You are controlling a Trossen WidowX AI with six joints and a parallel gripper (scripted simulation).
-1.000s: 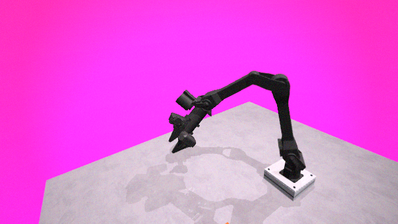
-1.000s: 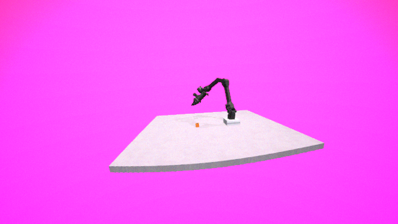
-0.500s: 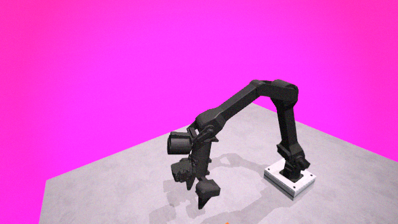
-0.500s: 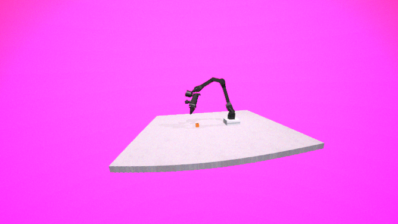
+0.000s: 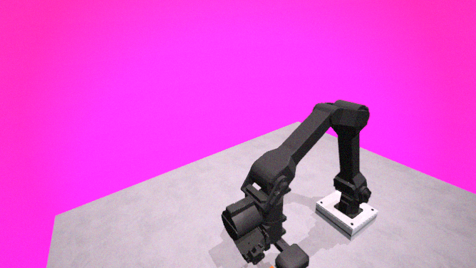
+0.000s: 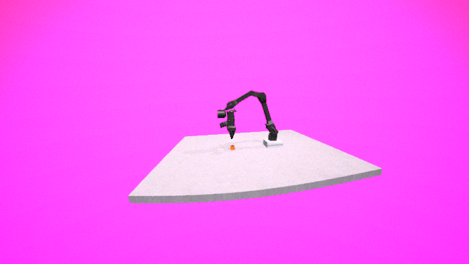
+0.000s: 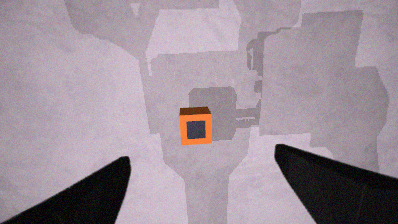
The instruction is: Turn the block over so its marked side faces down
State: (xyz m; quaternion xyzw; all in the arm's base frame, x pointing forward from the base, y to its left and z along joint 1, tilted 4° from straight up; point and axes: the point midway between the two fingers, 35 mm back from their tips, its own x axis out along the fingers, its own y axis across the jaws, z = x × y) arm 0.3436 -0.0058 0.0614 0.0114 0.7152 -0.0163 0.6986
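Observation:
A small orange block (image 6: 232, 147) (image 7: 196, 140) sits on the table (image 6: 281, 172). Its upper face carries a dark square mark, seen from above in the wrist view. In the top view only a sliver of the block (image 5: 271, 266) shows at the bottom edge. My gripper (image 6: 232, 138) (image 7: 202, 152) is open and empty, pointing down above the block. In the wrist view the block lies between the two fingers from side to side, a little beyond the line of the tips. In the top view the fingertips are cut off.
The arm's white base plate (image 5: 331, 214) (image 6: 273, 143) stands on the table to the right of the block in the top and exterior views. The arm's shadow falls around the block. The table's front edge shows in the exterior view.

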